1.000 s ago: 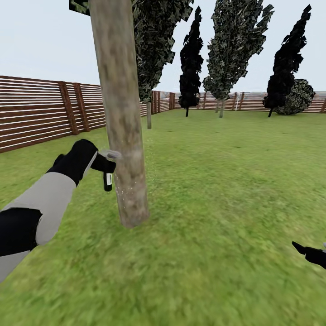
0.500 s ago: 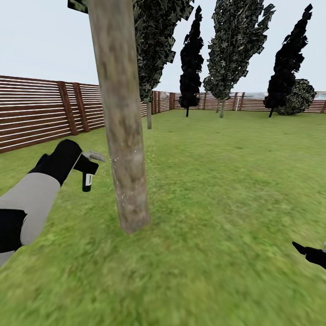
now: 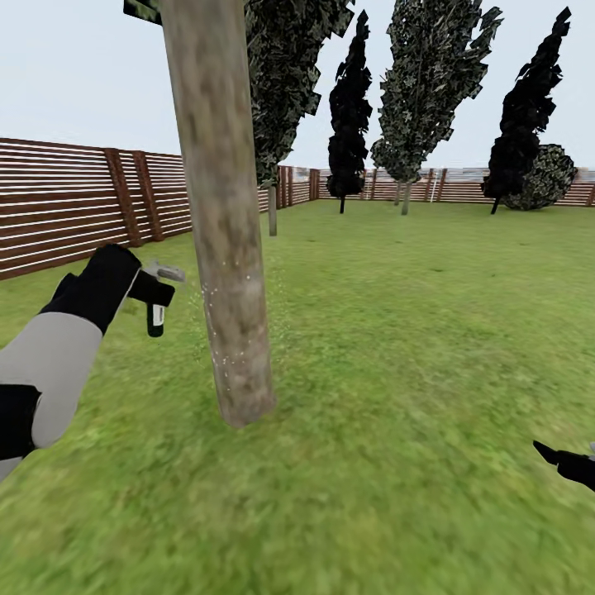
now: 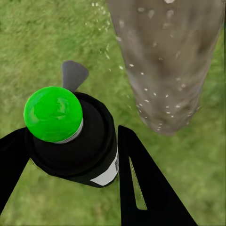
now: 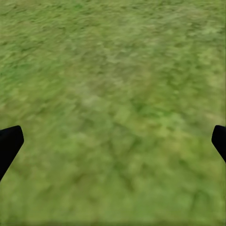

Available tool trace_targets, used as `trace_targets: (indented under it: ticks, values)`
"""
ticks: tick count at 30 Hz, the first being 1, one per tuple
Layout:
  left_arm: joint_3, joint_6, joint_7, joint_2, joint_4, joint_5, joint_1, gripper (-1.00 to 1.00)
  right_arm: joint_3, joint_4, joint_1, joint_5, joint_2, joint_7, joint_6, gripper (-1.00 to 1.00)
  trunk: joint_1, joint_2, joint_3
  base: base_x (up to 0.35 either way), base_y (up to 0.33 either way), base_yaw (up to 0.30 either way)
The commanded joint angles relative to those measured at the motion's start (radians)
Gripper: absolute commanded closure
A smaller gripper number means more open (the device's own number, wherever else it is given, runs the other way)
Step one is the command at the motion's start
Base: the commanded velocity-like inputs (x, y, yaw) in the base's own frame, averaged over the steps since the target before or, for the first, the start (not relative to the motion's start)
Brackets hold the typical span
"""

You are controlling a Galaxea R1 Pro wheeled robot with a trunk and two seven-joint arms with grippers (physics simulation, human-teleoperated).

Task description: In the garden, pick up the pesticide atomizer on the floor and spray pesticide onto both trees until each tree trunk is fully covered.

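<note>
Atomizer — a black bottle with a green cap and a grey trigger — is sitting between the 2 fingers of the left gripper, which are closing on its body from both sides. In the head view it is hanging to the left of the tree trunk, apart from the bark, its nozzle pointing toward the trunk. Compared with 1 second ago, when the bottle was right against the trunk, the left arm is now pulling back and leftward, and since half a second ago the bottle is sitting slightly higher.

The left wrist view is giving the closer look: the green cap facing the camera, a white label on the bottle's side, and 2 black fingers, 1 on each side of it. Pale droplets are speckling the trunk there and drifting over the grass — in the head view they are showing only as faint specks.

The right gripper is hanging low at the frame's right edge, unchanged, over the lawn. In the right wrist view its fingertips are standing wide apart with nothing but grass between them.

The slat fence and dark conifers are standing behind.
</note>
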Motion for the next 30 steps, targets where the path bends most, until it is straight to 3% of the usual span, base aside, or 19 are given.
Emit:
trace_targets:
  ticks: [1, 5, 9, 13, 19, 24, 30]
  values:
    - [0.011, 0.000, -0.001, 0.000, -0.008, -0.001, 0.000, 1.00, 0.000, 0.000, 0.000, 0.000, 0.000, 0.000, 0.000, -1.00, 0.000, 0.000, 0.000, 0.000, 0.000, 0.000]
    - [0.028, -0.005, 0.003, 0.003, 0.012, -0.003, 0.006, 1.00, 0.000, 0.000, 0.000, 0.000, 0.000, 0.000, 0.000, -1.00, 0.000, 0.000, 0.000, 0.000, 0.000, 0.000]
    - [0.030, -0.061, 0.006, 0.007, 0.137, -0.005, 0.015, 1.00, 0.000, 0.000, 0.000, 0.000, 0.000, 0.000, 0.000, -1.00, 0.000, 0.000, 0.000, 0.000, 0.000, 0.000]
    - [0.030, -0.104, 0.007, 0.007, 0.208, -0.003, 0.049, 1.00, 0.000, 0.000, 0.000, 0.000, 0.000, 0.000, 0.000, -1.00, 0.000, 0.000, 0.000, 0.000, 0.000, 0.000]
    - [0.030, -0.124, 0.033, 0.001, 0.220, -0.001, 0.102, 1.00, 0.000, 0.000, 0.000, 0.000, 0.000, 0.000, 0.000, -1.00, 0.000, 0.000, 0.000, 0.008, -0.073, 0.128]
    - [0.030, -0.125, 0.055, -0.020, 0.221, 0.001, 0.117, 1.00, 0.000, 0.000, 0.000, 0.000, 0.000, 0.000, 0.000, -1.00, 0.000, 0.000, 0.000, 0.035, -0.291, 0.065]
    - [0.030, -0.123, 0.056, -0.023, 0.221, 0.001, 0.124, 1.00, 0.000, 0.000, 0.000, 0.000, 0.000, 0.000, 0.000, -1.00, 0.000, 0.000, 0.000, -0.013, -0.307, 0.243]
